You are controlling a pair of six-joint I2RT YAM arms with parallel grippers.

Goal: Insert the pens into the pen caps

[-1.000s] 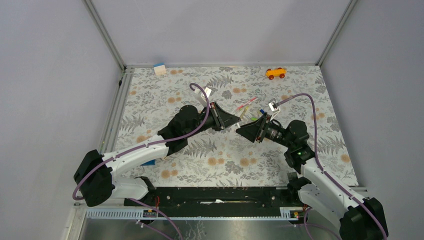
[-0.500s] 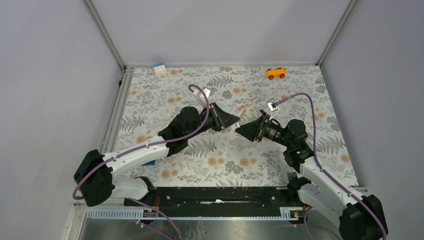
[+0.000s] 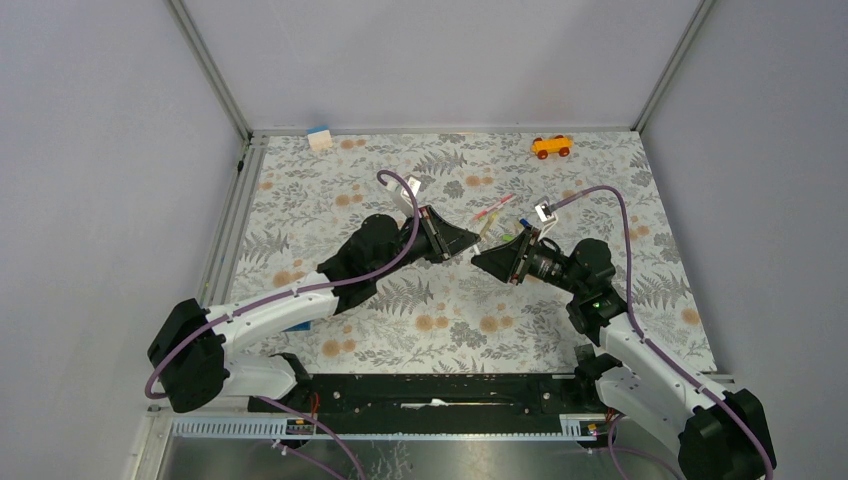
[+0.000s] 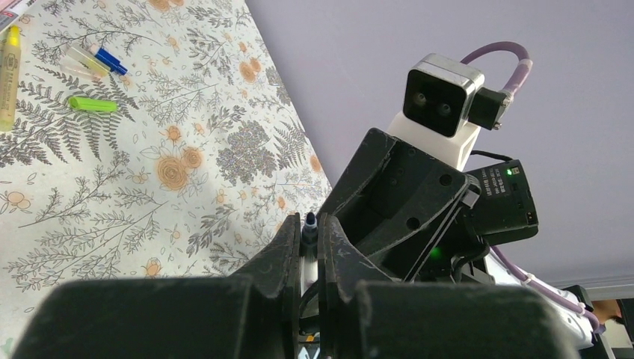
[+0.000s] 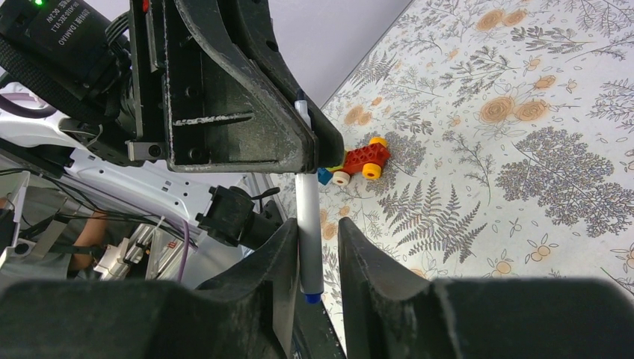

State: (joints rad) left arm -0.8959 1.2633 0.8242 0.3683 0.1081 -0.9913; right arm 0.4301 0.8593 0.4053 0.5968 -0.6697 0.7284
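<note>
My left gripper (image 4: 308,224) is shut on a white pen (image 4: 309,221) whose dark blue end points at the right gripper. In the right wrist view the same pen (image 5: 307,224) runs down from the left gripper into my right gripper (image 5: 318,228). The right jaws are open. The pen rests against one finger (image 5: 282,247), with a gap to the other. The two grippers meet tip to tip above the mat (image 3: 472,242). A lime green cap (image 4: 93,104), a blue cap (image 4: 111,61), a pale yellow pen (image 4: 9,75) and a pink-red pen (image 3: 492,209) lie on the mat.
An orange toy car (image 3: 552,146) stands at the back right and a white and blue block (image 3: 319,137) at the back left. Red-yellow toy bricks (image 5: 359,161) lie on the floral mat behind the left gripper. Grey walls close three sides.
The right gripper has closed partway. The left arm holds still with the pen.
</note>
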